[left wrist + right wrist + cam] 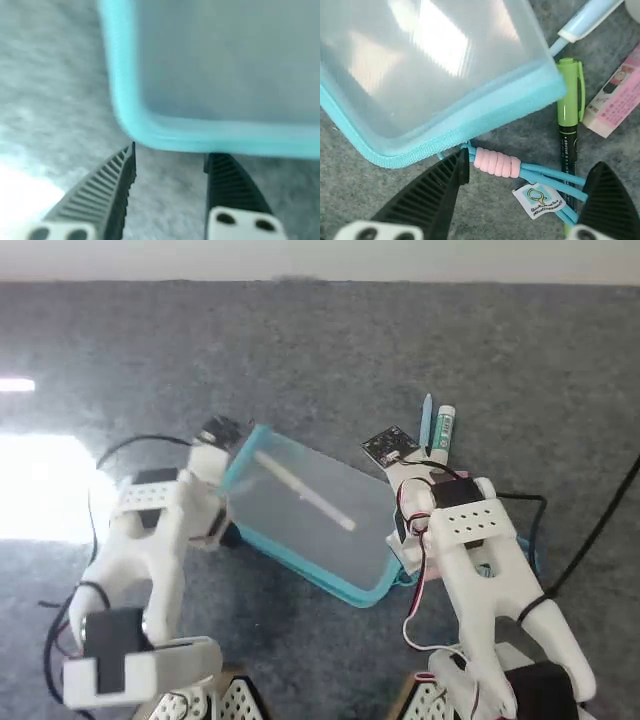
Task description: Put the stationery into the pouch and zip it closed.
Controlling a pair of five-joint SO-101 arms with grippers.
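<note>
Right gripper point(531, 162) spread wide astride zip pull point(497, 162) at pouch point(420, 65) corner, green pen point(568, 100) alongside; left gripper point(171, 152) parted at opposite teal edge.

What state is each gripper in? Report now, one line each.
Left gripper: open, holding nothing, at a corner of the pouch.
Right gripper: open, holding nothing, over the pink zipper pull.

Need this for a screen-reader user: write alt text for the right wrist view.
The open right tool has its fingers either side of the pink-beaded zipper pull at a corner of a translucent turquoise pouch on a grey table. A green pen, a pink eraser and a pale blue pen lie beside the pouch, outside it.
</note>
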